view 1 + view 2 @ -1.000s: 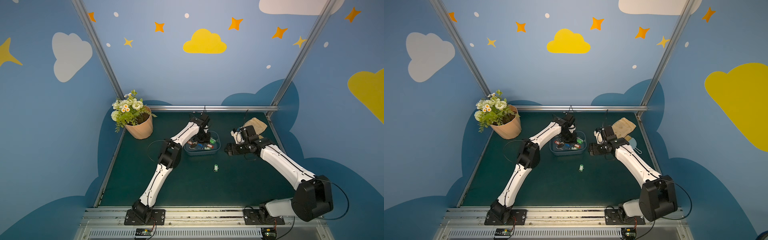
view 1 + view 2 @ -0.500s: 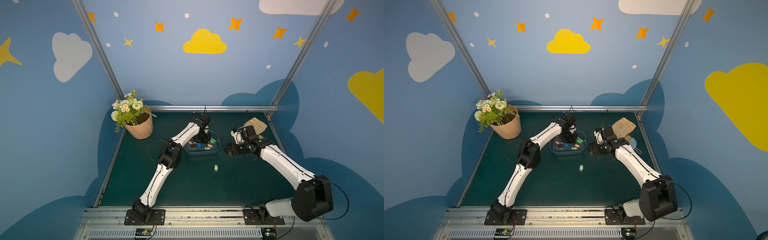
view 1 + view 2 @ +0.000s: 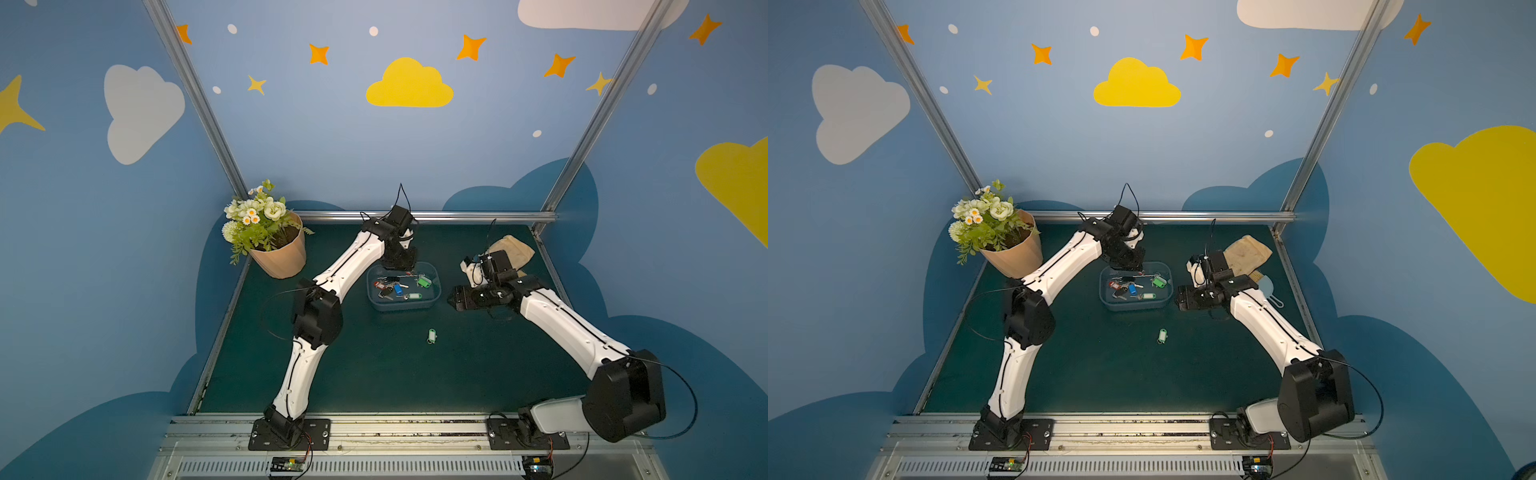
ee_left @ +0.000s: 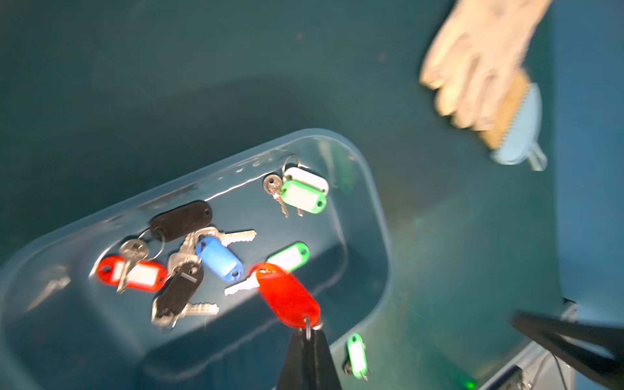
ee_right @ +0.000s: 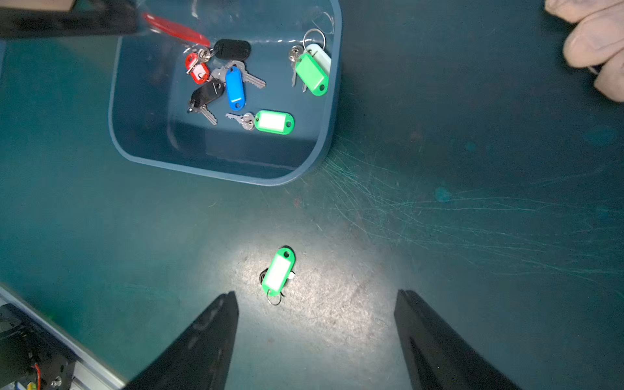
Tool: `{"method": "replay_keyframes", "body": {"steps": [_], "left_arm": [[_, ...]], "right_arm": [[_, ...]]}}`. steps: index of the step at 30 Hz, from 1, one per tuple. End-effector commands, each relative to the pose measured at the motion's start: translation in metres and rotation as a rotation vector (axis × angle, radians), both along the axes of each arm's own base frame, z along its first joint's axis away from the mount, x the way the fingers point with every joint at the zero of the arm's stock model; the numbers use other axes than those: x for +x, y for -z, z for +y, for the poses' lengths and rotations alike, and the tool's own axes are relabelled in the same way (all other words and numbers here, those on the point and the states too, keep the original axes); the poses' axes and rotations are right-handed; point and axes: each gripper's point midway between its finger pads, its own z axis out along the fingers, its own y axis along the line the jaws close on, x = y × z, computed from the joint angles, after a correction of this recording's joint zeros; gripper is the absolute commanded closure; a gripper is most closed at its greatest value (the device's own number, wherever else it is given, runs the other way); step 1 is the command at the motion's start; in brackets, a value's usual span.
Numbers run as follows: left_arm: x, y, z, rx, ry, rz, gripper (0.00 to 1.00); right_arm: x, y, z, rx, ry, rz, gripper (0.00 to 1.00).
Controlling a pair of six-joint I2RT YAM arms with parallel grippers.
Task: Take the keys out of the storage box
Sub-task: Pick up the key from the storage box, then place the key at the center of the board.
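1. The left jaws clench the ring of the red-tagged silver key (image 4: 287, 297), hanging over the translucent blue-grey plastic storage box (image 4: 381, 216); raise it straight, clear of the rim.
2. The right jaws gape empty; the other tagged keys (image 4: 219, 258) lie inside the box, save a green-tagged one on the mat.

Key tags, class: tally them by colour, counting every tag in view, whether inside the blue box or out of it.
Red tags: 2
Black tags: 2
Green tags: 3
Blue tag: 1
Pale tag: 1
Total: 9
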Motion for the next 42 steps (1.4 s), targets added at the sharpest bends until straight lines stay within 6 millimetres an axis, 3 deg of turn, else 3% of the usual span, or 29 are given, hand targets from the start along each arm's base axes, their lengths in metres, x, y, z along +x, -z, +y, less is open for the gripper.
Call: {"method": "replay_keyframes", "body": {"steps": [1,6,12,18,23,29,35,38,42], "left_arm": [[-0.027,-0.015,0.006,-0.008,0.057,-0.011,0.97],[-0.081,-0.023,0.006,-0.067,0.147,-0.009,0.98],[-0.135,0.013,0.004,-0.112,0.205,0.051,0.98],[-0.161,0.052,0.002,-0.063,0.232,0.108,0.98],[-0.167,0.083,0.000,-0.041,0.234,0.149,0.98],[-0.160,0.104,-0.005,-0.015,0.233,0.169,0.97],[-0.160,0.124,-0.004,0.007,0.226,0.199,0.91],[-0.160,0.128,-0.002,0.018,0.221,0.206,0.81],[-0.154,0.123,0.004,0.030,0.201,0.189,0.55]], "right_arm": [[0.008,-0.014,0.010,0.042,-0.036,-0.023,0.21],[0.016,-0.020,0.017,0.063,-0.043,-0.031,0.21],[0.025,-0.024,0.022,0.075,-0.037,-0.040,0.21],[0.027,-0.026,0.025,0.076,-0.044,-0.032,0.21],[0.025,-0.026,0.022,0.064,-0.041,-0.027,0.20],[0.018,-0.023,0.019,0.055,-0.040,-0.013,0.21],[0.012,-0.020,0.017,0.048,-0.039,-0.005,0.21],[0.012,-0.021,0.017,0.045,-0.042,-0.005,0.21],[0.013,-0.024,0.021,0.049,-0.065,-0.008,0.20]]}}
